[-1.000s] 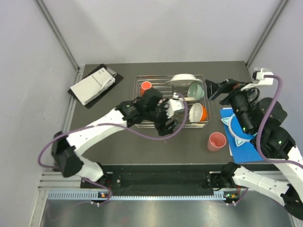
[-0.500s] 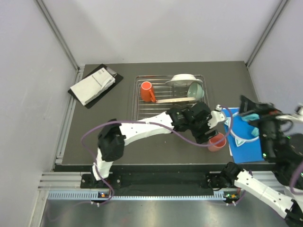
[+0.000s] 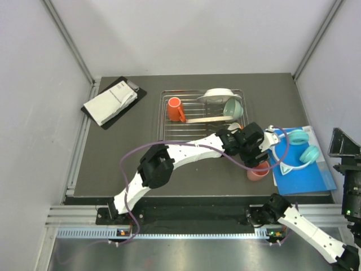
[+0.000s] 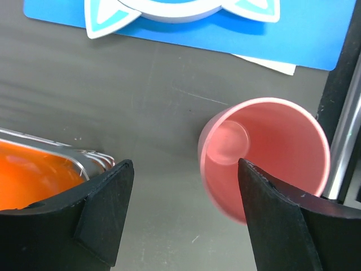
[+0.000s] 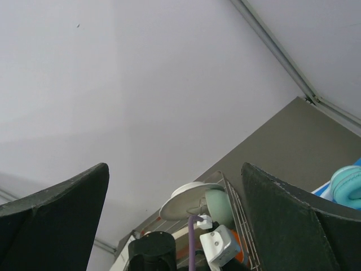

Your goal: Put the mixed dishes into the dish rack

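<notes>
Left gripper [image 4: 181,169] spread wide near the tabletop's [image 4: 113,96] front edge.
Salmon-pink cup [image 4: 265,164] stands upright, mouth up, on bare surface between the dish rack [image 4: 84,155] corner and blue mat [image 4: 225,34]; right gripper [image 5: 175,169] gapes, empty.

Light over my counter [image 3: 113,158] is bright, even and soft, and the walls [image 3: 197,39] read pale grey with no hot spots. Shadows on the dark top are faint. The overhead view is sharp throughout.

In my left wrist view the cup [image 4: 265,158] is crisp, with a pale sheen on its inner bottom, and the rack [image 4: 67,148] wire glints. My left pincer [image 4: 185,192] shows fingers [image 4: 101,214] of flat black, soft-edged.

My right pincer [image 5: 175,169] has dark, blurred fingers [image 5: 56,214] against a bright plain wall. The far plate [image 5: 189,202] is small but clear.
</notes>
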